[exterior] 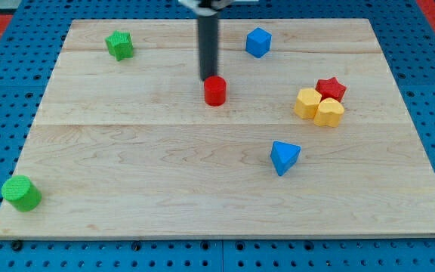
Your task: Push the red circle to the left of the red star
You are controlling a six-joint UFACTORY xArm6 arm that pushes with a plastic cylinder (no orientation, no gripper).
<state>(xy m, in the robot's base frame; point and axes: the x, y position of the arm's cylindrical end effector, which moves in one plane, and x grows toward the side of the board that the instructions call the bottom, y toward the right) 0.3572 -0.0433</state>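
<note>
The red circle [215,91] stands on the wooden board near the middle of its upper half. The red star [331,88] lies to the view's right of it, touching two yellow blocks. My tip [208,78] is at the end of the dark rod, right at the red circle's upper left edge, touching it or nearly so. The circle is a good way to the left of the star, with bare board between them.
A yellow hexagon [306,103] and a yellow heart [329,112] sit against the red star. A blue cube [258,42] is at the top, a blue triangle [284,157] lower right, a green star [119,45] top left, a green cylinder [22,193] bottom left.
</note>
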